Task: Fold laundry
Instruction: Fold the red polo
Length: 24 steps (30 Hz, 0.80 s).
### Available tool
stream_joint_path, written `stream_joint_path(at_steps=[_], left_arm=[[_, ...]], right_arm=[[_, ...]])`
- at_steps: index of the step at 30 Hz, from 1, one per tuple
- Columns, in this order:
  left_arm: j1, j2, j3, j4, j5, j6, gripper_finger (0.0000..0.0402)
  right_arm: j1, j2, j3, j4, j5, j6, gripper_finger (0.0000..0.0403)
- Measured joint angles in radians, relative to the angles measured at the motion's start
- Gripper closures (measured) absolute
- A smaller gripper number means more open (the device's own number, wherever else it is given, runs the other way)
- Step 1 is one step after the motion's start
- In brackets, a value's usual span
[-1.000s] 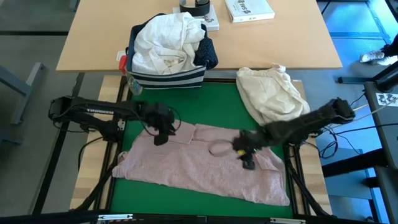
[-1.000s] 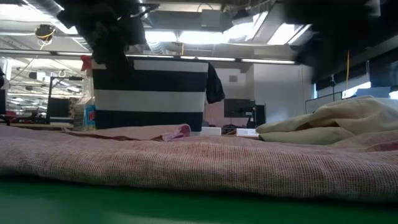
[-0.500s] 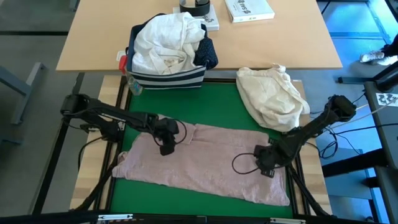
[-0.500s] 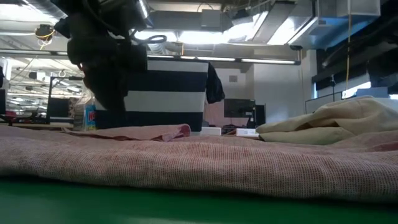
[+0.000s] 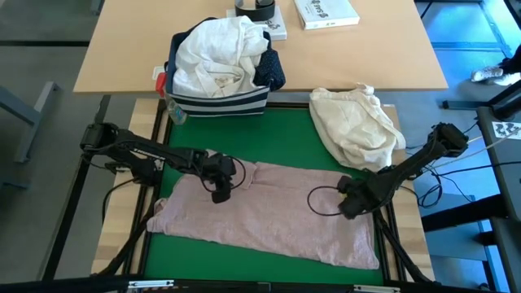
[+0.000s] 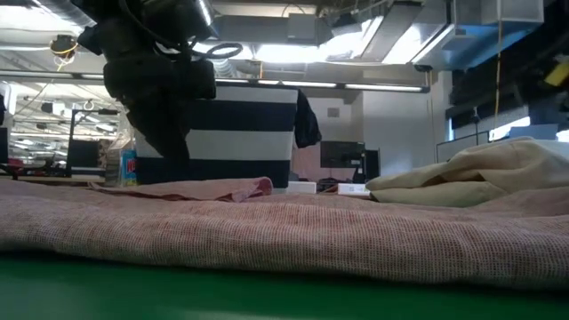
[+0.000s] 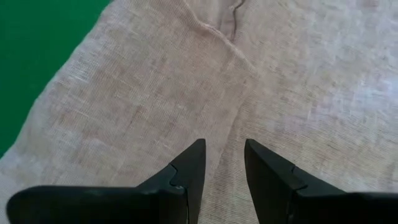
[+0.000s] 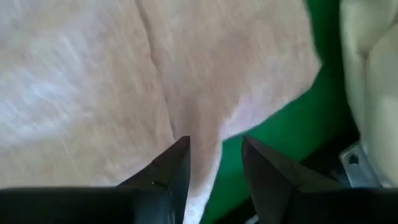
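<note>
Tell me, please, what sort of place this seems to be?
Probably a robotics lab or workshop: a green mat between framed robot arms, a wooden table, and ceiling lights with monitors behind.

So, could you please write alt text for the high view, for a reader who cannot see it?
A pale pink top lies spread on a green mat, with the left gripper and the right gripper, both open, low over it. Behind are a cream-beige bundle and a striped bin holding laundry.

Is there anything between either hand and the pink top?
Nothing visible. The left hand and right hand both hang open just above the pale pink top, with only bare fabric and some green mat showing between their fingers.
</note>
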Motion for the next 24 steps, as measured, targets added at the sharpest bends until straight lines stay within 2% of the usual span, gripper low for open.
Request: stream_joint_path(at_steps=[2, 5, 9, 12, 16, 19, 24], left_arm=[[0.0, 0.0, 0.0, -0.001, 0.001, 0.001, 0.0295], [0.0, 0.0, 0.0, -0.002, 0.007, 0.001, 0.0295], [-0.01, 0.0, 0.0, -0.001, 0.048, -0.02, 0.0295], [-0.036, 0.0, -0.007, 0.007, 0.083, -0.026, 0.0295], [-0.076, 0.0, -0.045, 0.005, 0.078, -0.027, 0.0295], [-0.093, 0.0, -0.09, 0.004, 0.062, -0.028, 0.0295], [-0.086, 0.0, -0.139, 0.006, 0.054, -0.025, 0.0295]], right_arm=[[0.0, -0.007, 0.022, 0.03, 0.016, -0.019, 0.026], [0.005, -0.021, 0.05, 0.068, -0.02, -0.107, 0.026], [0.04, -0.031, 0.048, 0.25, -0.07, -0.234, 0.026], [0.068, -0.015, 0.0, 0.357, -0.07, -0.256, 0.026], [0.062, 0.038, -0.074, 0.361, -0.079, -0.184, 0.026], [0.039, 0.057, -0.074, 0.41, -0.081, -0.172, 0.026], [0.025, 0.057, -0.047, 0.494, 0.009, -0.261, 0.026]])
